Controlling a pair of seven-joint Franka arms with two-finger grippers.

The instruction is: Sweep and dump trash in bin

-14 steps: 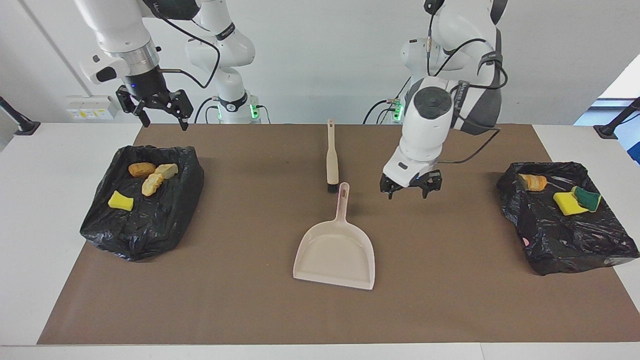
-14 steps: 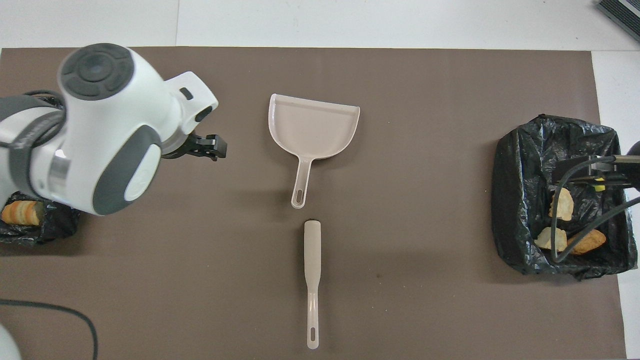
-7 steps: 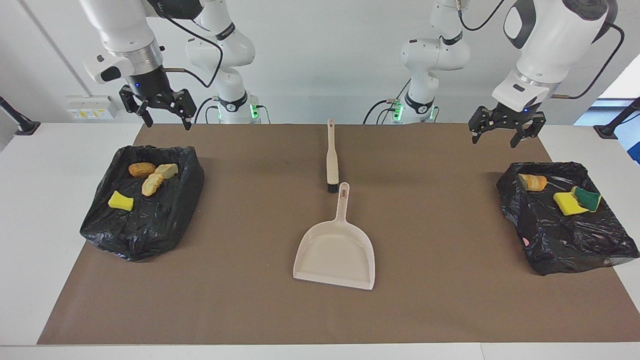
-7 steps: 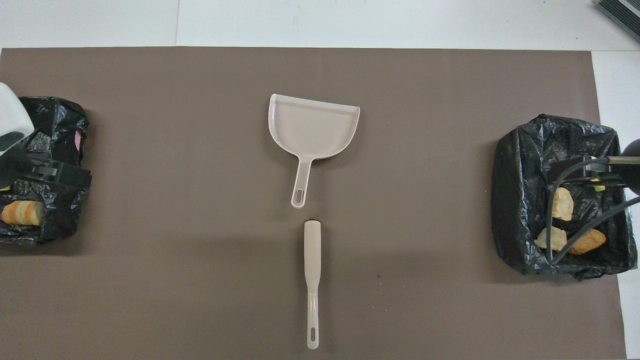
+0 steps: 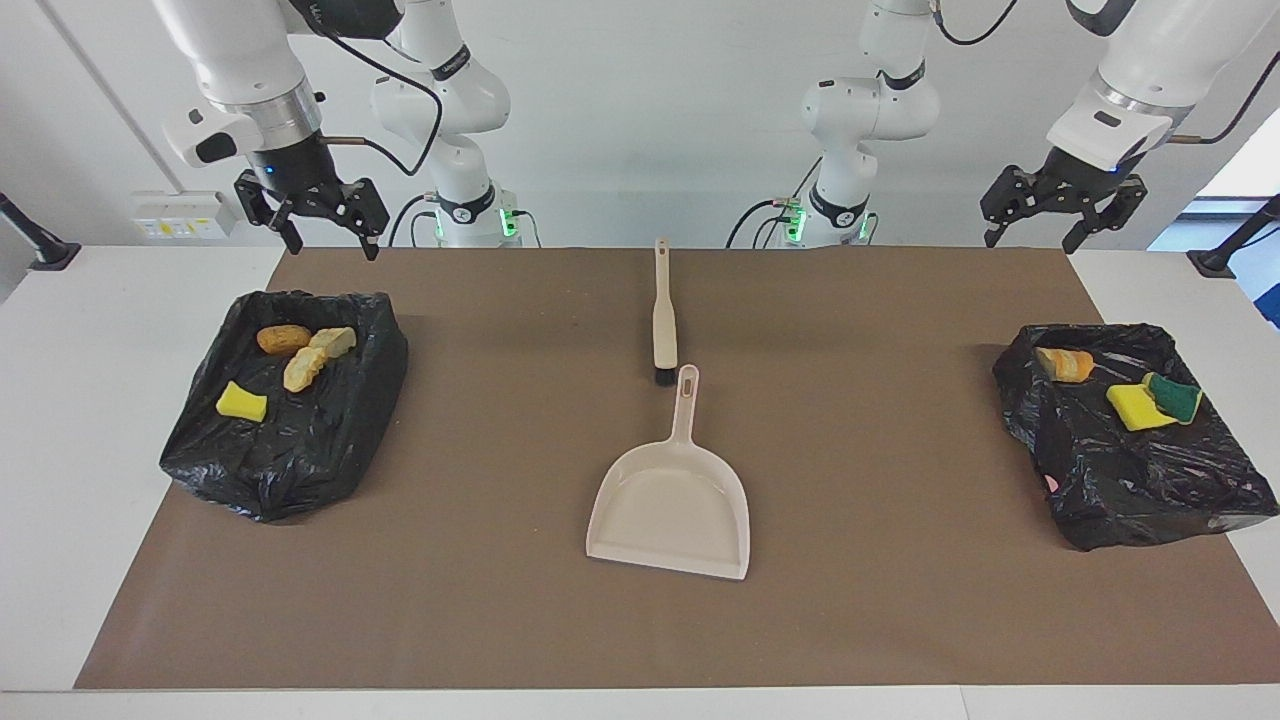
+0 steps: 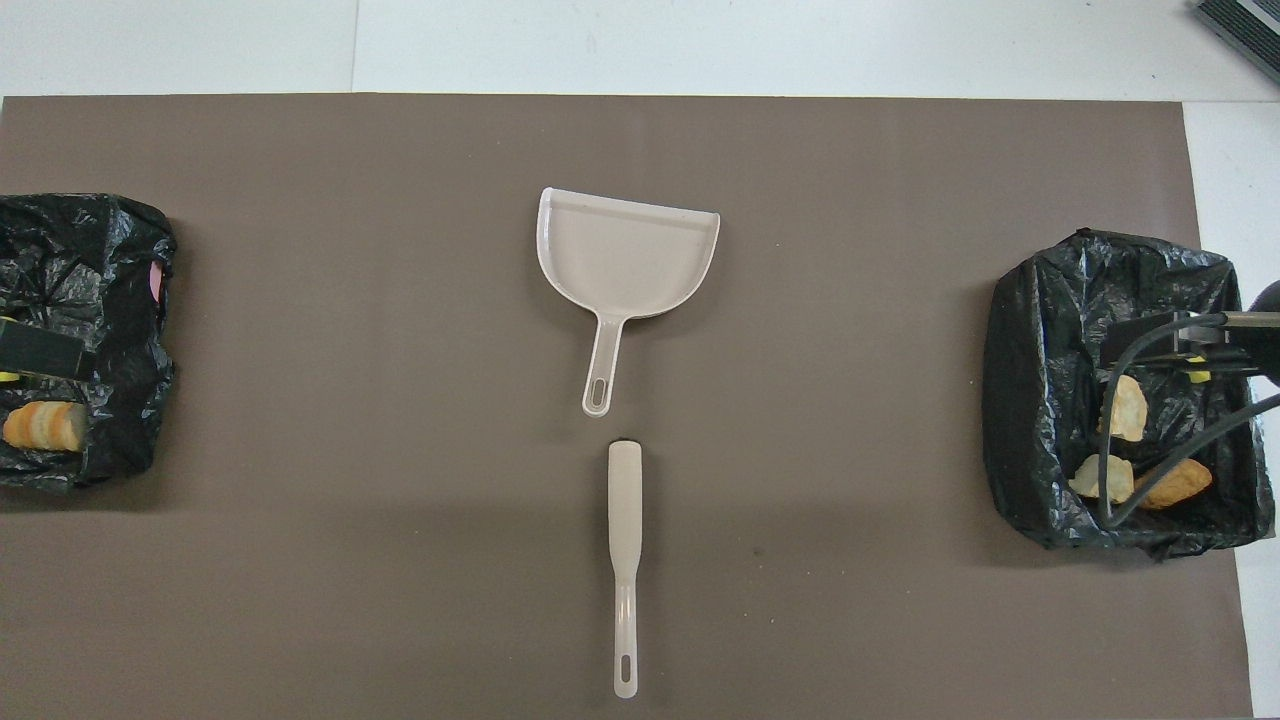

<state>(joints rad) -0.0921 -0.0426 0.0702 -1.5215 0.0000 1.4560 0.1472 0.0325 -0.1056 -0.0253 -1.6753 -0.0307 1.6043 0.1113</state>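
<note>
The trash lies in two black-bagged bins. The bin (image 5: 290, 440) at the right arm's end holds an orange-brown chunk (image 5: 283, 339), two pale tan chunks (image 5: 333, 341) and a yellow one (image 5: 241, 401). The bin (image 5: 1140, 470) at the left arm's end holds an orange chunk (image 5: 1065, 364) and a yellow-with-green sponge (image 5: 1155, 403). My right gripper (image 5: 332, 240) hangs open and empty high over its bin (image 6: 1040, 400). My left gripper (image 5: 1060, 228) is open and empty, raised over the other bin (image 6: 110, 300).
A beige dustpan (image 5: 672, 505) lies mid-mat with nothing in it, its handle pointing toward the robots. A beige brush (image 5: 663, 320) lies in line with it, nearer the robots, bristles by the handle tip. The brown mat (image 5: 900, 600) covers most of the white table.
My left arm has swung up from low over the mat beside the dustpan handle and out to above the bin at its own end. The right arm has barely moved.
</note>
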